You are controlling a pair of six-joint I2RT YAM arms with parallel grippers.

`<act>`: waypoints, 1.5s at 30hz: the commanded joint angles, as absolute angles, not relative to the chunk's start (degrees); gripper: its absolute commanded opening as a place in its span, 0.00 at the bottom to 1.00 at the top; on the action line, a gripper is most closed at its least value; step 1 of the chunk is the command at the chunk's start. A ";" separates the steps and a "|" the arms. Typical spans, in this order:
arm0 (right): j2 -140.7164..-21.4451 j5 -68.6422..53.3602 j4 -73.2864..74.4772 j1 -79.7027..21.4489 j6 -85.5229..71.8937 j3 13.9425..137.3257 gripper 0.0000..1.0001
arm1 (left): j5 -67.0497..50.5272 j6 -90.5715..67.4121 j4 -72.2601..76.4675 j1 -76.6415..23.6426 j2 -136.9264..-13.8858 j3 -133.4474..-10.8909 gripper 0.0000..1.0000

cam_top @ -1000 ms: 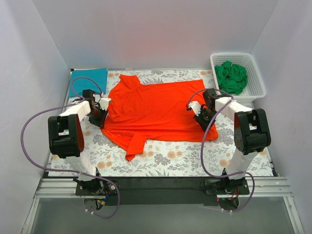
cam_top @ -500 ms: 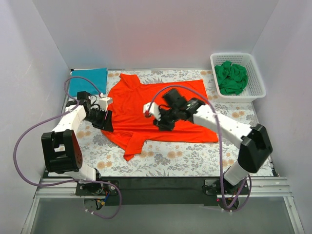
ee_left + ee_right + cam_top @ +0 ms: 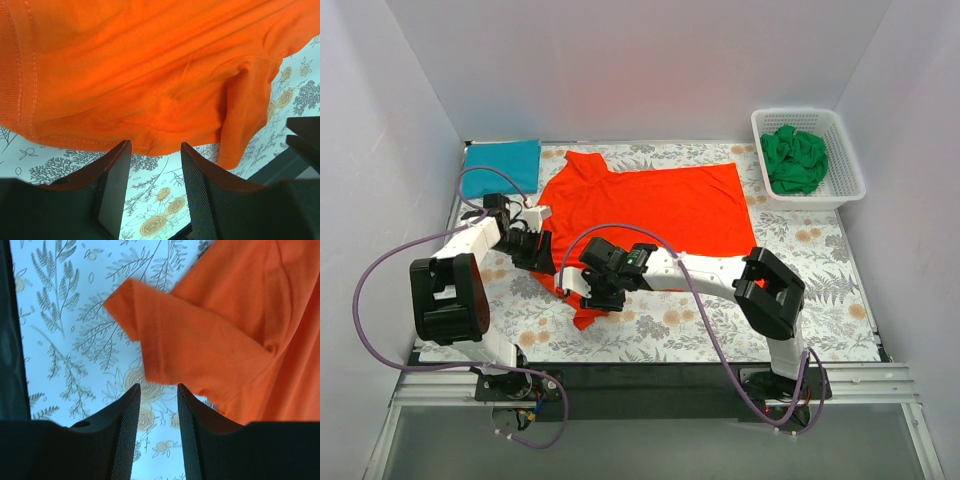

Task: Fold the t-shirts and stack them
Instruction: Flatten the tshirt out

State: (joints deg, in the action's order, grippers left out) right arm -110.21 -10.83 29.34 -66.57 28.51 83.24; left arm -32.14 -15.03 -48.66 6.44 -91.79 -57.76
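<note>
An orange-red t-shirt (image 3: 655, 210) lies spread flat on the floral cloth (image 3: 720, 320), its near-left sleeve (image 3: 583, 316) pointing to the front. My left gripper (image 3: 537, 252) stands open at the shirt's left edge; in the left wrist view the hem (image 3: 150, 90) lies just beyond its empty jaws (image 3: 154, 150). My right gripper (image 3: 597, 292) reaches across to that sleeve and is open, the sleeve (image 3: 200, 340) just ahead of its tips (image 3: 157, 390). A teal t-shirt (image 3: 503, 160) lies folded at the back left. A green t-shirt (image 3: 794, 157) is bunched in the basket.
The white lattice basket (image 3: 851, 160) stands at the back right, off the cloth's corner. White walls close in the left, back and right sides. The right arm's long link (image 3: 700, 268) stretches over the shirt's near hem.
The right arm has swung from the shirt's right edge across to its near-left sleeve. Both grippers have opened and let go of the shirt. The left gripper shifted slightly forward.
</note>
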 commanded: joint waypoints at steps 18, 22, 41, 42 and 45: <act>-113.83 -8.00 26.63 -67.94 27.24 81.57 0.15 | -25.06 -16.35 -43.16 6.42 -96.49 -56.86 0.18; -110.05 -7.47 26.81 -67.24 28.65 75.52 0.02 | -20.92 -15.65 -42.72 6.42 -98.70 -57.92 0.09; -96.52 -21.70 30.06 -63.29 25.93 76.03 0.51 | -34.17 -4.67 -52.55 6.42 -90.19 -65.92 0.33; -95.37 -22.75 30.32 -62.24 25.49 75.85 0.51 | -36.10 -3.18 -54.56 6.24 -87.48 -65.92 0.33; -92.29 -23.82 32.95 -56.19 24.87 74.89 0.45 | -38.94 -0.72 -57.29 2.92 -81.68 -63.38 0.33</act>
State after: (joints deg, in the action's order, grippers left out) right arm -96.79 -19.64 30.24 -61.69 26.57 73.06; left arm -31.33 -6.11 -51.81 5.80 -89.84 -63.55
